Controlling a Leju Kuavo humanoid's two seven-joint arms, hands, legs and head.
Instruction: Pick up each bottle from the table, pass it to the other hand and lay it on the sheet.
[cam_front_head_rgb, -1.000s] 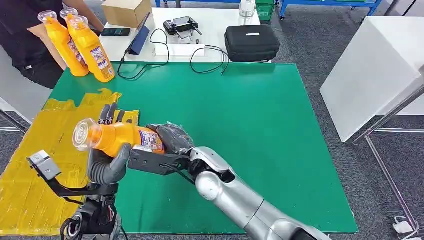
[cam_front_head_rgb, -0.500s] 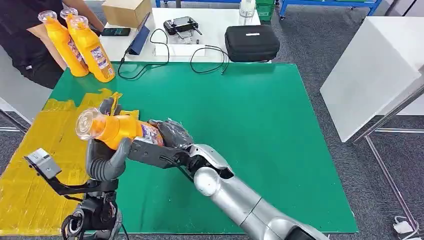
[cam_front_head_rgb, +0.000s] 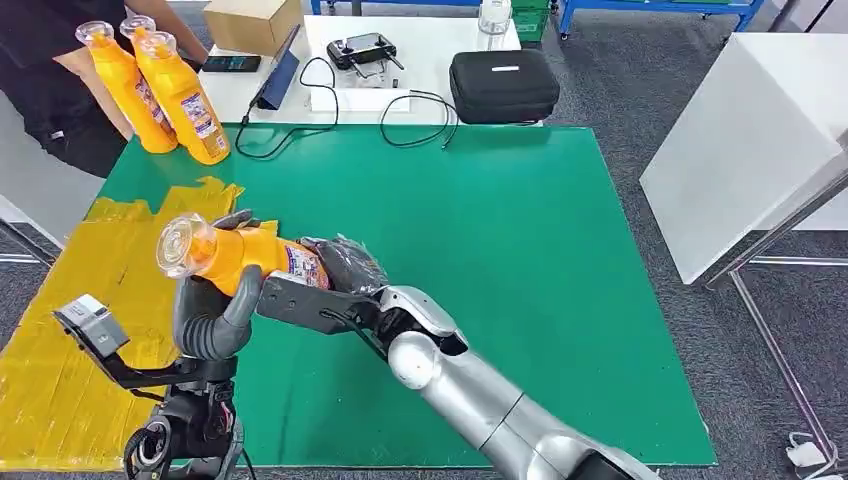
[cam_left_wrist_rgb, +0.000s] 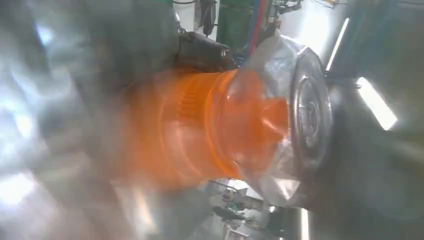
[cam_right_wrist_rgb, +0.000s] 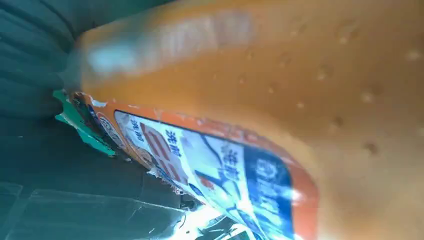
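The left hand (cam_front_head_rgb: 213, 318) wraps its grey thumb and dark fingers around the neck end of an orange bottle (cam_front_head_rgb: 243, 258), gripping it just behind the clear cap (cam_front_head_rgb: 184, 245). The right hand (cam_front_head_rgb: 345, 268), dark and bunched, clasps the bottle's base end by the label, so both hands hold it at once, tilted and raised above the near left of the green table mat (cam_front_head_rgb: 480, 250). The yellow sheet (cam_front_head_rgb: 80, 330) lies below and to the left of the bottle. Farther back, three more orange bottles (cam_front_head_rgb: 165, 90) stand by a person (cam_front_head_rgb: 60, 90) at the table's far left corner. A black case (cam_front_head_rgb: 503, 85), cables and a cardboard box (cam_front_head_rgb: 252, 24) sit on the white table beyond.
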